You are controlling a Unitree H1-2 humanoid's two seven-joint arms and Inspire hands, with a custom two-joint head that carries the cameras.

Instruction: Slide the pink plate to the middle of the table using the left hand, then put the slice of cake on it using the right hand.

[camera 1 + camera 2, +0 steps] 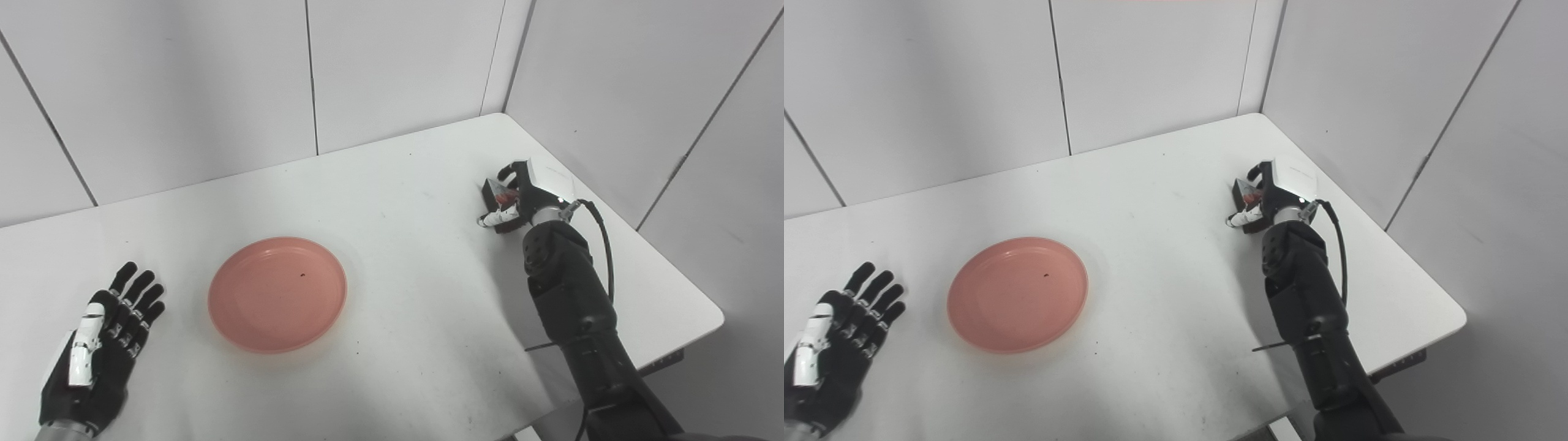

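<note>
Left eye view: the pink plate is seen lying flat on the white table, empty but for a small dark speck near its centre. To the left of the plate and apart from it, the left hand is laid palm up on the table, its fingers extended and slightly spread, nothing held. Well to the right of the plate and farther back, near the table's right edge, the slice of cake is enclosed by the fingers of the right hand. The cake is dark with a red top.
</note>
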